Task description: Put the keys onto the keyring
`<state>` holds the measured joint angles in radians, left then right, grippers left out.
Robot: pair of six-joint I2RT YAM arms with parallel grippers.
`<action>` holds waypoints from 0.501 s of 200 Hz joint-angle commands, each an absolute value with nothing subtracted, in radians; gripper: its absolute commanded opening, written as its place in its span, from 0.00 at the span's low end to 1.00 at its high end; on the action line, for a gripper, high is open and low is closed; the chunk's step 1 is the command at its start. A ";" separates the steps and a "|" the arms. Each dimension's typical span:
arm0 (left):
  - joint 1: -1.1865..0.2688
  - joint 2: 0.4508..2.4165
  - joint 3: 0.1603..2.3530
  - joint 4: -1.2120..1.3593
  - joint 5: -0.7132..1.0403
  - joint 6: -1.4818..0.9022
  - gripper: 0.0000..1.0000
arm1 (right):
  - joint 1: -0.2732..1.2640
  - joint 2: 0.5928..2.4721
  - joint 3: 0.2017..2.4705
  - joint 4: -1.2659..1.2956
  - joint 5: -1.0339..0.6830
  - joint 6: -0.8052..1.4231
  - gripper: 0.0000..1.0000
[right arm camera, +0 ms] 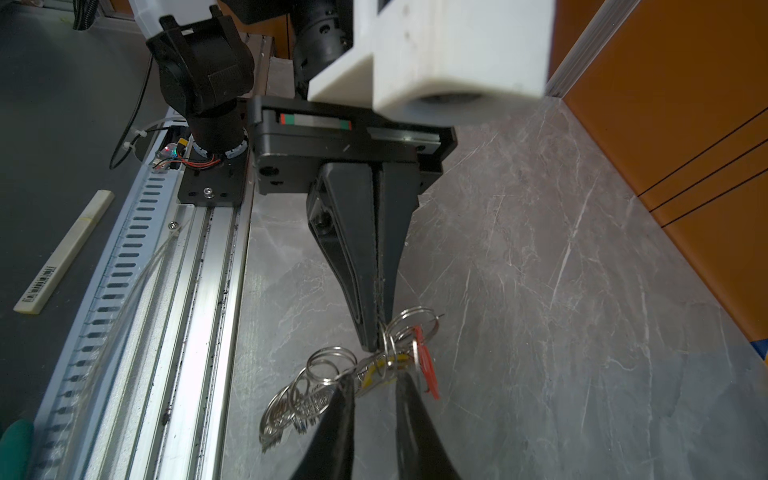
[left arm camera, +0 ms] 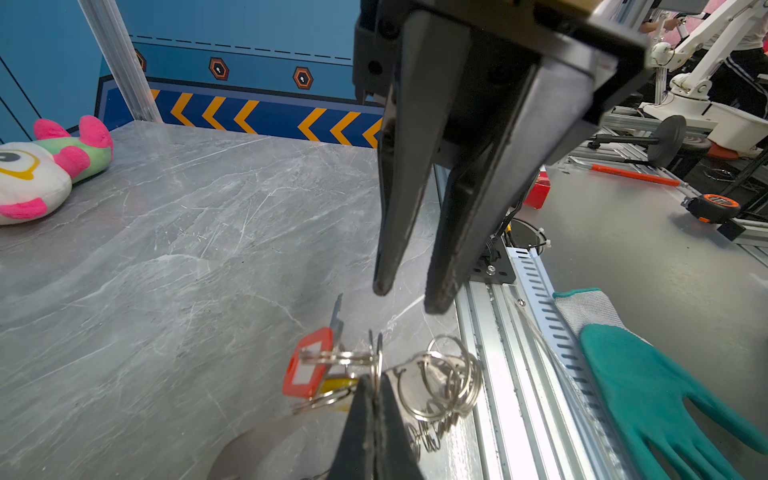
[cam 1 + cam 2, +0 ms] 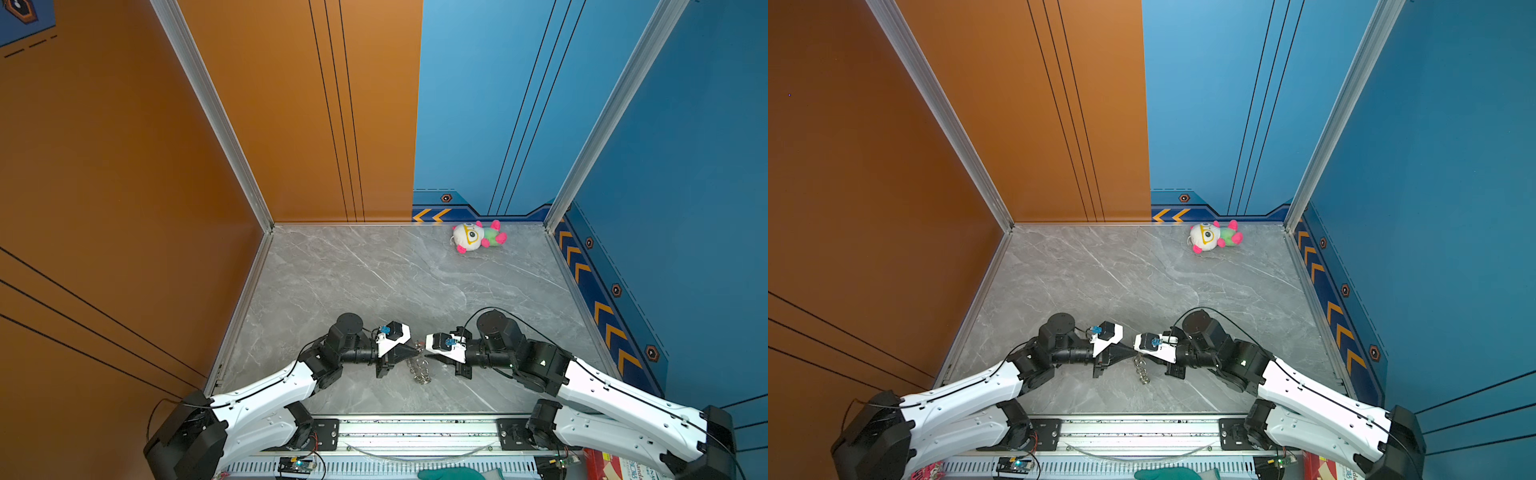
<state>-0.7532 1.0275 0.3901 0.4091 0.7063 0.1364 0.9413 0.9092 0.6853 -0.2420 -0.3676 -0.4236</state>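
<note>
Grey marbled bench (image 3: pixel 353 282) underneath everything, walled in orange on the left and blue on the far side and right. Two white-and-black arms reaching in from the near corners, left arm (image 3: pixel 266 386) and right arm (image 3: pixel 602 390), meeting tip to tip over the near middle of the bench in both top views. Along the near edge, a slotted aluminium rail (image 3: pixel 415 432), and beyond it, off the bench, a teal glove (image 2: pixel 648 395) lying flat. Far right on the bench, well apart from the arms, a plush toy (image 3: pixel 478 237) on its side, white-faced with pink ears and a green body. Left jaws pressed together, pinching one upright wire ring of the keyring (image 2: pixel 440 382). Keyring seen as a bunch of silver wire rings, held up at the near middle between the two sets of jaws and trailing toward the near side from the pinch; cannot tell whether the lowest rings touch the bench. Right jaws spread a little, a narrow gap between the tips, pointed at the keys from the right and close to them; contact not clear. Smallest of all, the red key (image 2: pixel 307 365) and the yellow key (image 2: pixel 336 384), bunched against the pinched ring on its far side, a wire ring lying across the red head, the yellow head just beside the red one.
</note>
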 commanded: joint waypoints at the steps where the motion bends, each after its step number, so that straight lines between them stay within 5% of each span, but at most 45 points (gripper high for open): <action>1: -0.759 1.008 0.376 0.451 0.704 0.158 0.00 | 0.936 0.927 0.680 -0.205 -0.400 -0.387 0.20; 100: -0.764 1.002 0.371 0.453 0.724 0.163 0.00 | 0.923 0.974 0.687 -0.192 -0.412 -0.372 0.19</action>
<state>-0.7540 1.0264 0.3855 0.4152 0.7071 0.1429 0.9279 0.9646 0.6853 -0.2096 -0.3836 -0.3908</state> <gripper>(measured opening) 0.045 0.196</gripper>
